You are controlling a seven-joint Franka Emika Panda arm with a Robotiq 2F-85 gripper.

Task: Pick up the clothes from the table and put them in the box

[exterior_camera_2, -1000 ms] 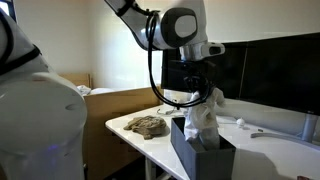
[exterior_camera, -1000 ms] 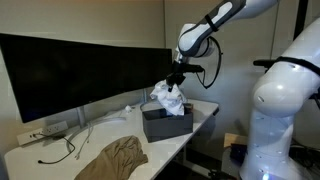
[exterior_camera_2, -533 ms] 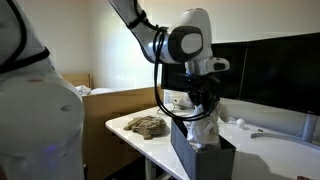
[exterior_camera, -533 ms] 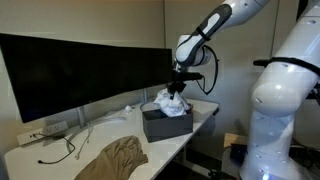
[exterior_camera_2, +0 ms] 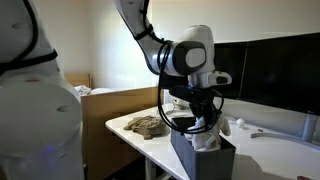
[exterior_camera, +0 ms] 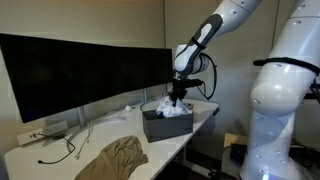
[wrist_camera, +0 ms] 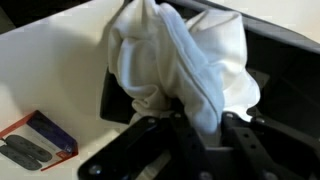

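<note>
Clamping a bunched white fabric garment (wrist_camera: pixel 175 55) between its fingers, the black Robotiq gripper (exterior_camera: pixel 176 97) hangs just above the dark grey rectangular box (exterior_camera: pixel 165 126) — the cloth's lower folds dip inside it. A tan-khaki garment (exterior_camera: pixel 115 157) lies crumpled on the long white table (exterior_camera: pixel 35 158), well apart from the box.

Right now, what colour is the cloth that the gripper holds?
The cloth is white, clearest in the wrist view.

Soft white cloth (wrist_camera: pixel 185 60), matt dark box (exterior_camera: pixel 166 126), smooth white table (exterior_camera: pixel 40 163).
</note>
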